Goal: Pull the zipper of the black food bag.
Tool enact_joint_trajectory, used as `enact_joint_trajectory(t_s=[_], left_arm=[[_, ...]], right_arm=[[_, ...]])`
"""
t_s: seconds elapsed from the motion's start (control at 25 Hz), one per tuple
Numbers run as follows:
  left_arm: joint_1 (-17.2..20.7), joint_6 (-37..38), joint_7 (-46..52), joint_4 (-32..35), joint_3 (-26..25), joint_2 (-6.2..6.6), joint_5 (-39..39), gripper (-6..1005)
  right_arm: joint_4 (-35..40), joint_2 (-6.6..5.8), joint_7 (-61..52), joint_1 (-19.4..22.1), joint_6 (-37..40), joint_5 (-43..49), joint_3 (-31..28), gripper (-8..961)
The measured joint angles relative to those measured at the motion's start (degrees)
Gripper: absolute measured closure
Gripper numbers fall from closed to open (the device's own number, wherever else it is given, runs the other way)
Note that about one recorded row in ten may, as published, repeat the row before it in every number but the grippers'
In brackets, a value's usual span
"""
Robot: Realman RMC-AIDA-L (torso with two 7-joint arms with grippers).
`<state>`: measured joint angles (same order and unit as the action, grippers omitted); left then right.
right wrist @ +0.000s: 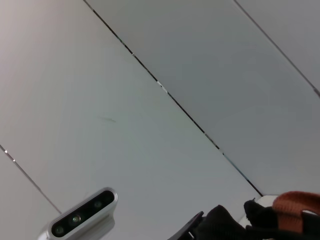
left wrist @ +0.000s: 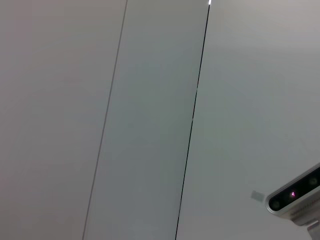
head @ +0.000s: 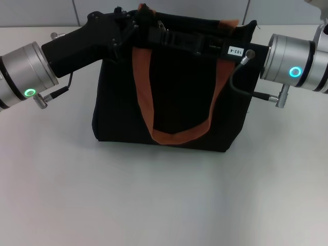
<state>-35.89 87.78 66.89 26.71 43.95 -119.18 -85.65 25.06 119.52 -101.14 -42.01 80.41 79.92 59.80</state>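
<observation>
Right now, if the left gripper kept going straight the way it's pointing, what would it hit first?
The left gripper points along the top of the black food bag toward the right gripper. It would probably meet that gripper first, over the bag's upper edge, though both are black and depth is unclear.

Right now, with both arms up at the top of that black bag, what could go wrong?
The black bag stands free on the white table, so a sideways tug along its top could drag or tip it. The orange handle hangs loose beside the left gripper and might snag. The right gripper meets it close over the opening; the zipper is hidden, so a grab could miss.
</observation>
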Motion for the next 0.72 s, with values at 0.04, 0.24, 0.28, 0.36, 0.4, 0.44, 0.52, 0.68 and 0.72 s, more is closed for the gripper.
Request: enact_joint_trajectory(t_s=[0.04,0.24,0.28,0.36,0.4,0.44,0.52,0.68,0.72], left_arm=[[0.01,-0.01,0.0,0.0,-0.01,0.0,0.0,980],[0.03,-0.04,-0.01,0.0,-0.01,0.0,-0.01,980],[0.02,-0.04,-0.01,0.0,-0.02,0.0,-0.01,980],[0.01,-0.03,-0.01,0.0,-0.05,0.0,-0.01,981],[0.01,-0.04,-0.01,0.0,-0.06,0.0,-0.01,981],[0.02,-0.03,-0.01,0.0,-0.07,0.0,-0.01,981],[0.02,-0.04,-0.01,0.0,-0.08,0.0,-0.01,981],[0.02,0.02,-0.01,0.0,-0.02,0.0,-0.01,981],[0.01,0.05,-0.01,0.0,-0.01,0.0,-0.01,981]], right_arm=[[-0.18,0.0,-0.02,-0.01,-0.07,-0.02,-0.02,387],[-1.3,-0.12,-0.15,-0.37,-0.43,-0.07,-0.06,382],[-1.33,-0.13,-0.16,-0.34,-0.45,-0.07,-0.09,381],[-1.33,-0.14,-0.32,-0.2,-0.47,-0.07,-0.12,383],[-1.33,-0.14,-0.49,-0.13,-0.5,-0.07,-0.13,384],[-1.33,-0.15,-0.67,-0.13,-0.51,-0.07,-0.13,385],[-1.33,-0.18,-0.83,-0.2,-0.54,-0.07,-0.12,386],[-1.33,-0.26,-0.85,-0.41,-0.65,-0.07,0.23,390],[-1.33,-0.27,-0.85,-0.46,-0.71,-0.07,0.26,391]])
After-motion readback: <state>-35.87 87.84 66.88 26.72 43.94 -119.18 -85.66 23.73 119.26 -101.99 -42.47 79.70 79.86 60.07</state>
